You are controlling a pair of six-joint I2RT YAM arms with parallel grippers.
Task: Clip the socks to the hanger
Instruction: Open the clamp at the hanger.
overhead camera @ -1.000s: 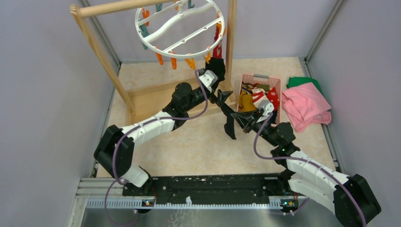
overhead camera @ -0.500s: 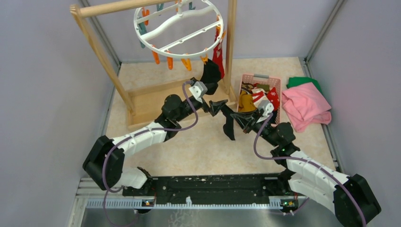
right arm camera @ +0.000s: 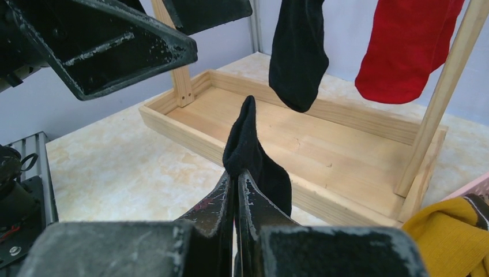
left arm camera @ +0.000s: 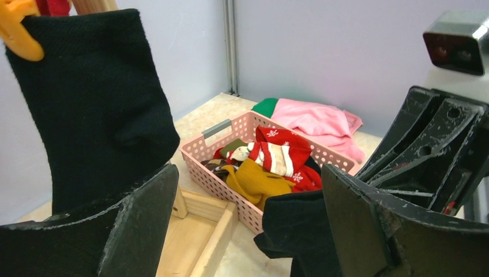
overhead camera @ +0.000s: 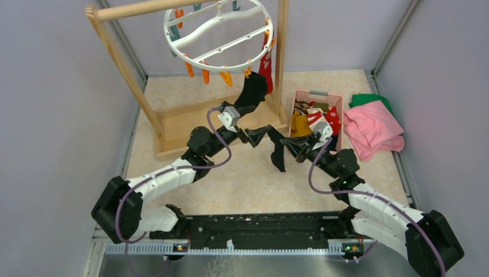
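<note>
A beige, marbled tabletop (overhead camera: 230,184) is boxed in by pale lilac-grey walls (overhead camera: 52,115) with metal posts in the corners. At its back left stands the wooden rack (overhead camera: 179,121), a plain frame on a shallow tray base. From the rack's top bar hangs the hanger (overhead camera: 225,45), a round white ring with cross spokes and orange and teal clips dangling round its rim. Two socks are already pegged at the ring's right side, by the rack's right post. One is a red sock (overhead camera: 266,66). Beside it is a clipped black sock (overhead camera: 252,89) of matte knit, held by an orange clip (left arm camera: 20,34), with its toe hanging over the rack's base. Just right of the rack's post, a pink basket (overhead camera: 317,92) holds more socks tumbled together: a mustard-yellow sock (overhead camera: 298,124), a striped sock (overhead camera: 314,118) in red and white, and a snowflake sock (overhead camera: 333,118), red with white flecks. Further right of the rack lie a pink cloth (overhead camera: 372,130) and a green cloth (overhead camera: 366,99). In front of the rack's right end, the right gripper (right arm camera: 236,179) is pinched fully closed on a loose black sock (overhead camera: 278,153), which droops limp above the tabletop. The left gripper (overhead camera: 260,135) hovers in front of the rack's base with its jaws spread wide, gripping nothing. The loose black sock is close before it, and I cannot tell whether they touch.
</note>
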